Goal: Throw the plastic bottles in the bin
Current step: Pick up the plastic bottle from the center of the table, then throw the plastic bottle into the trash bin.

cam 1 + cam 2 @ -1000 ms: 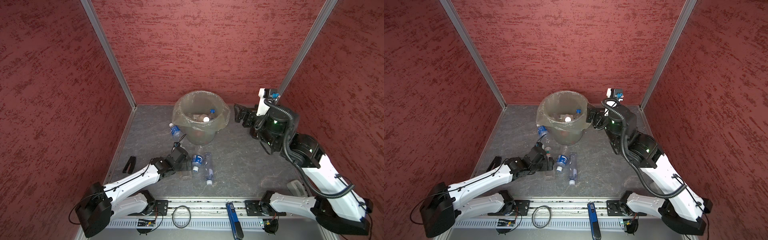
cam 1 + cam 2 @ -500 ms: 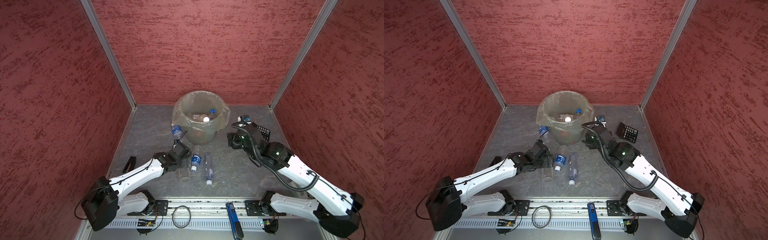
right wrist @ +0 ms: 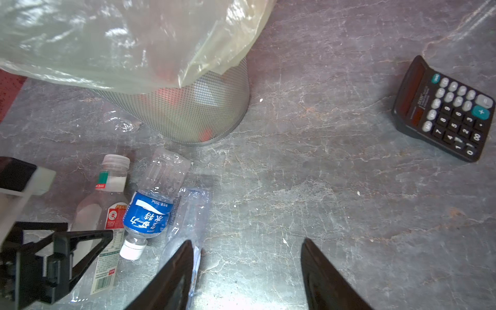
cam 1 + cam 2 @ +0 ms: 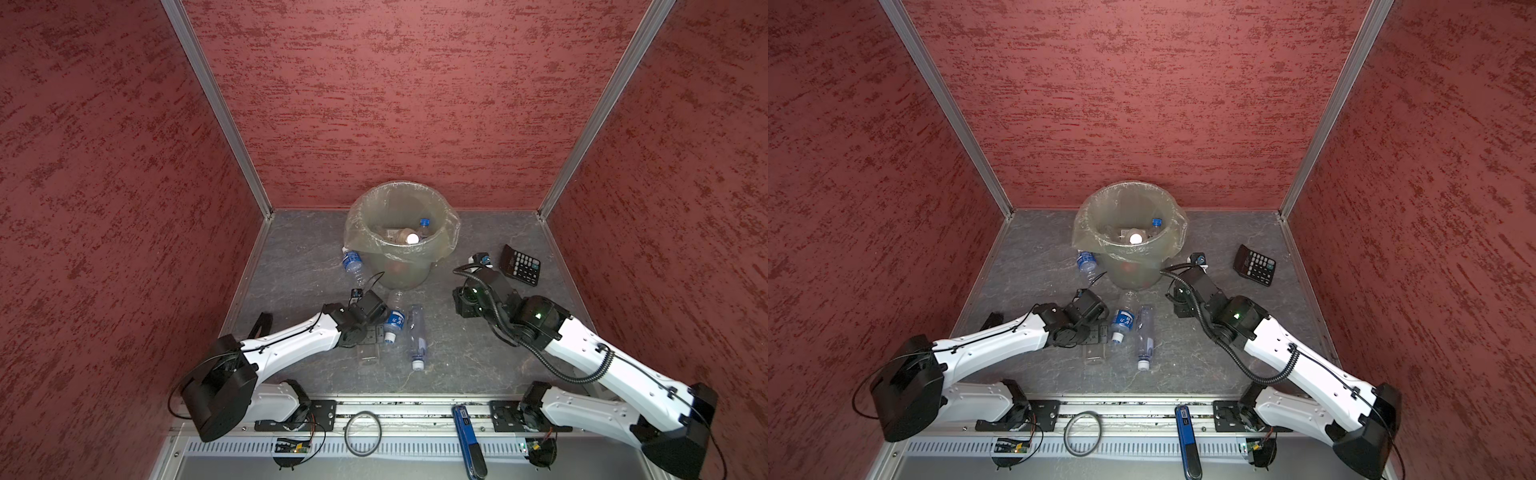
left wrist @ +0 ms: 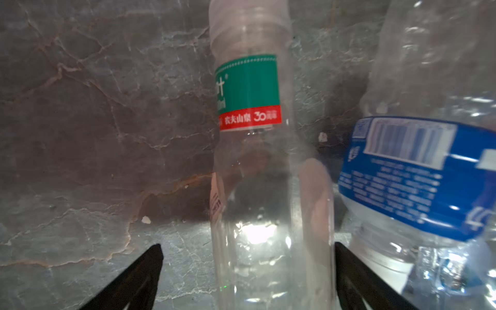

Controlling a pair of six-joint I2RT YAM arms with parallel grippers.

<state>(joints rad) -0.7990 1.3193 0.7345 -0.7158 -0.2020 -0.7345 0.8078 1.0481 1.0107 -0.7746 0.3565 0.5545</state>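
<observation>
The bin (image 4: 451, 226) (image 4: 1177, 232) stands at the back with several plastic bottles (image 4: 409, 237) inside. On the floor before it lie a blue-labelled bottle (image 4: 394, 322) (image 3: 150, 214), a clear crumpled one (image 4: 416, 336) (image 3: 188, 214) and a green-and-red-labelled one (image 5: 257, 161) (image 3: 107, 198). Another blue-labelled bottle (image 4: 352, 264) leans by the bin's left side. My left gripper (image 4: 372, 332) (image 5: 247, 252) is open astride the green-labelled bottle, one finger against its side and the other clear of it. My right gripper (image 4: 461, 305) (image 3: 247, 245) is open over bare floor, just right of the crumpled bottle.
A black calculator (image 4: 520, 265) (image 3: 445, 110) lies at the back right, beyond the right gripper. Red walls close in three sides. The bin's mesh wall (image 3: 193, 112) rises just behind the bottles. A blue tool (image 4: 467, 436) and a black ring (image 4: 362, 428) lie on the front rail.
My right arm has swung down from beside the bin's rim to well above the floor, its jaws narrower. My left gripper has settled over the green-labelled bottle, jaws closing slightly.
</observation>
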